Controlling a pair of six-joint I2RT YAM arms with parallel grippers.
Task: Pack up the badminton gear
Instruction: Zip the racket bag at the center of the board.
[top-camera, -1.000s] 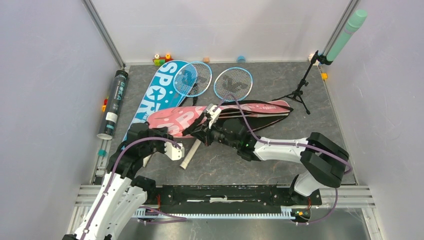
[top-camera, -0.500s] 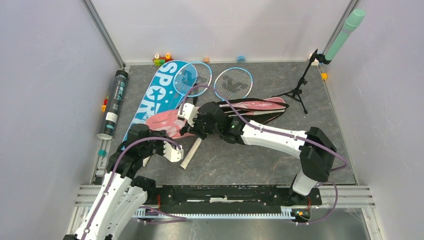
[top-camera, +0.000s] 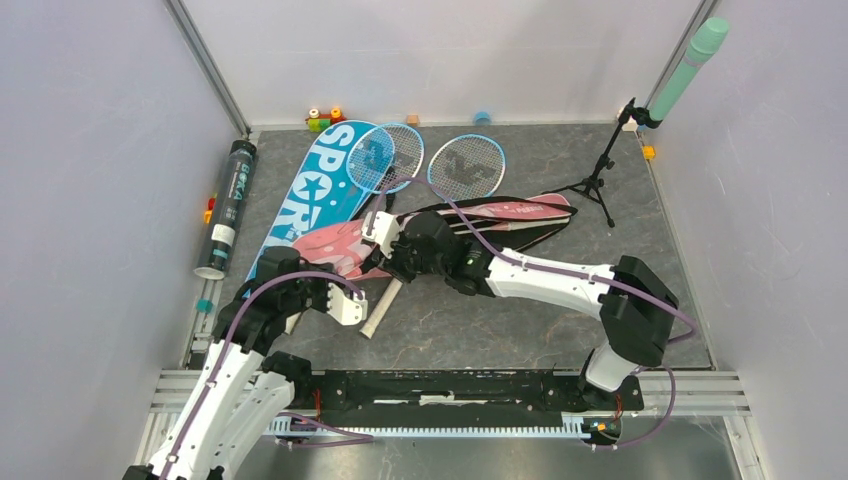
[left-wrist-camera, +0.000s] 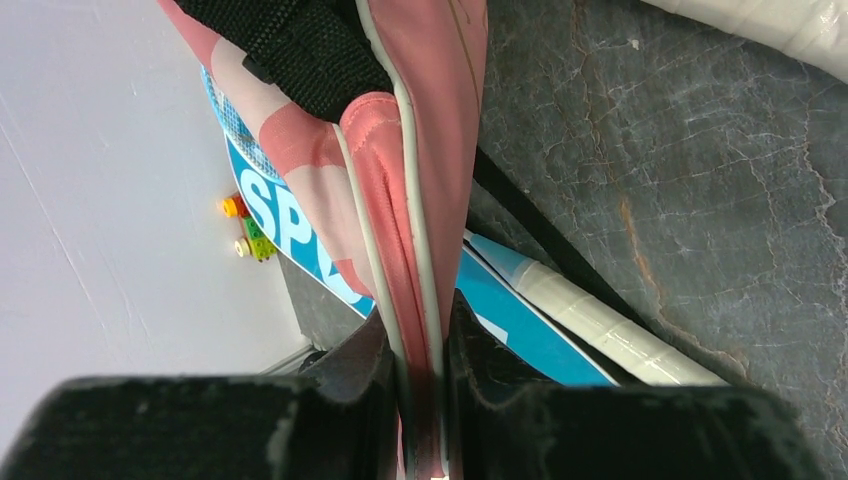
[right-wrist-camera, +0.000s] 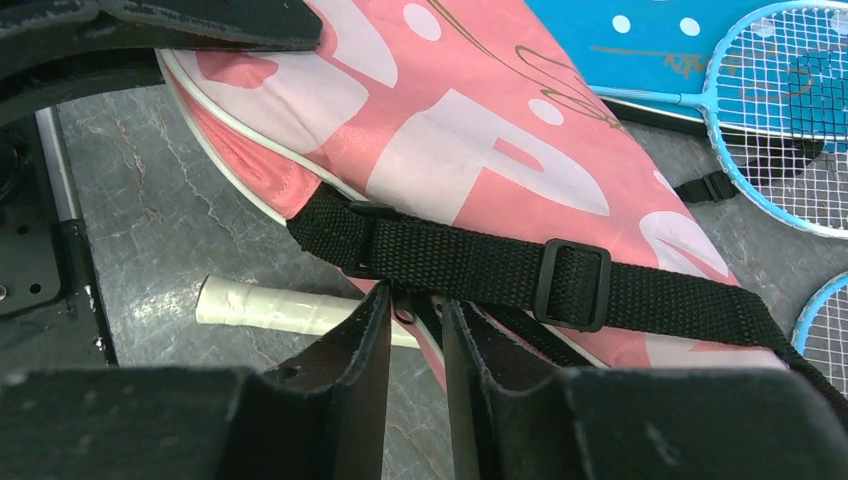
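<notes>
while the left gripper (left-wrist-camera: 420, 340) is clamped flat on the piped edge of the pink bag (left-wrist-camera: 440, 120), the right gripper (right-wrist-camera: 415, 330) shows its jaws a narrow slit apart, nothing visibly pinched.

- axis: bag's long axis runs straight away from the left jaws. to the right jaws it lies crosswise, just beyond the tips.
- black strap (right-wrist-camera: 470, 265) with its buckle crosses directly ahead of the right tips. touching or just short, cannot tell.
- right arm is nearer the strap and the bag's middle. left arm only pins one end. my read: the next grab on the bag falls to the right jaws.
- white handle (right-wrist-camera: 265, 303) pokes out to the left of the right jaws, from under the bag.
- blue rackets (right-wrist-camera: 790, 110) lie past the bag, ahead and right of the right jaws, one resting on the blue bag (right-wrist-camera: 620, 40).
- dark tube (top-camera: 227, 205) sits well apart from both jaws, out beyond the left arm.

hard to make out:
- a small metal bit at the mouth of the right slit, zip pull or strap ring.
- which racket the handle belongs to.
- the bag's opening, hidden under the right arm in the top view.
- no shuttlecocks seen.
</notes>
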